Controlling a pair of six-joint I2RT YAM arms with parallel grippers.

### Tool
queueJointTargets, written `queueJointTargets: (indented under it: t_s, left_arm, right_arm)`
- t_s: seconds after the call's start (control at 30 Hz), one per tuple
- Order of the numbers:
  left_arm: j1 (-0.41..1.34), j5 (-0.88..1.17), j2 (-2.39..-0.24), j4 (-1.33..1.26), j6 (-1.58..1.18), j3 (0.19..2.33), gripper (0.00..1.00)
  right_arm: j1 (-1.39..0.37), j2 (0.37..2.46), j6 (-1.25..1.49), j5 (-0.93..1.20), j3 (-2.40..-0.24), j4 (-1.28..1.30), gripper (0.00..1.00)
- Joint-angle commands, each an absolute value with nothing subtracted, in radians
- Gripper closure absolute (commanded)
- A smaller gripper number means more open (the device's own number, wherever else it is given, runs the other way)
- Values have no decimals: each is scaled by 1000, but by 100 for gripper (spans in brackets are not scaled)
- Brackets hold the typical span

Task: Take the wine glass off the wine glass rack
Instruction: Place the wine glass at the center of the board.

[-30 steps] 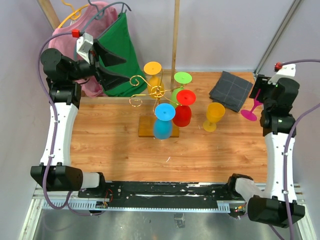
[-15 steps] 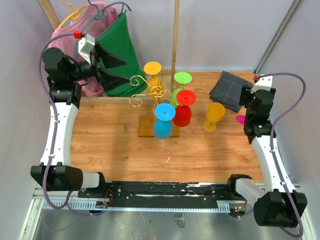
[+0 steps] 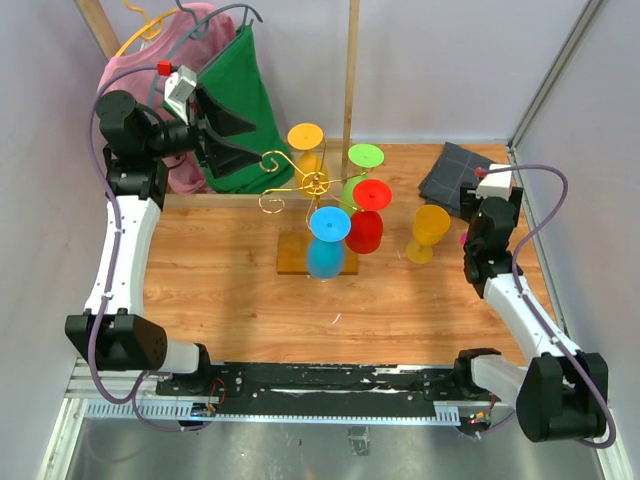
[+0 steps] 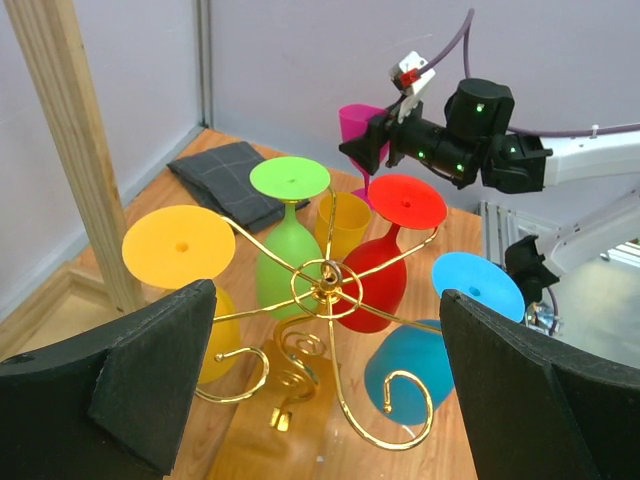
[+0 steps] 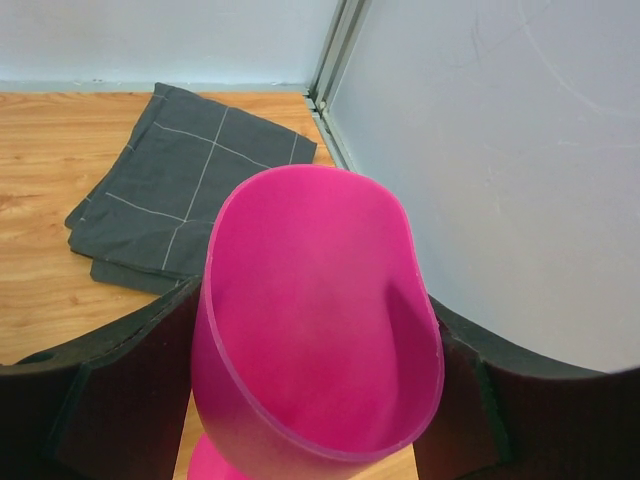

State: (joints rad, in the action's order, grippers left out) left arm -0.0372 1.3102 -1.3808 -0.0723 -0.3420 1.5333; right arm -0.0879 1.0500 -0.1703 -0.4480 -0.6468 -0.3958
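Note:
The gold wire wine glass rack stands on its light-wood base at mid table. Orange, green, red and blue wine glasses hang upside down from it. My left gripper is open and empty, raised to the left of the rack, which shows between its fingers in the left wrist view. My right gripper is shut on a magenta wine glass, upright, at the right side of the table.
A yellow glass stands on the table right of the rack. A folded grey cloth lies at the back right. A wooden frame post and hanging pink and green clothes are behind the rack.
My right arm has swung left and nearer with the magenta glass, from the right wall towards the yellow glass. My left gripper has shifted slightly right.

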Motion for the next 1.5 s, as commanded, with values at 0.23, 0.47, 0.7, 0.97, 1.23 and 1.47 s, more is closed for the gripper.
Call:
queueJointTargets:
  t_s: [0.23,0.47,0.7,0.97,1.23,1.47]
  left_arm:
    - [-40,1302,-1393,-61,-330,1560,1]
    - [-38,1295,-1378,-9,-269,1533,1]
    - [-33,1284,-1348,23,-227,1489,1]
    - [-25,1267,-1318,78,-165,1453,1]
    - [-4,1249,-1310,90,-139,1431,1]
    - [12,1245,-1318,90,-132,1435,1]
  right_arm:
    - [-125,1141,-201,-550,-519,-765,46]
    - [-128,1198,-163,-581,-453,-888,46]
    - [-140,1253,-182,-572,-426,-995,46]
    - [-151,1354,-196,-585,-391,-1158,45]
    - [-151,1420,-217,-618,-352,-1290,45]
    - [-152,1426,-208,-640,-328,-1306,42]
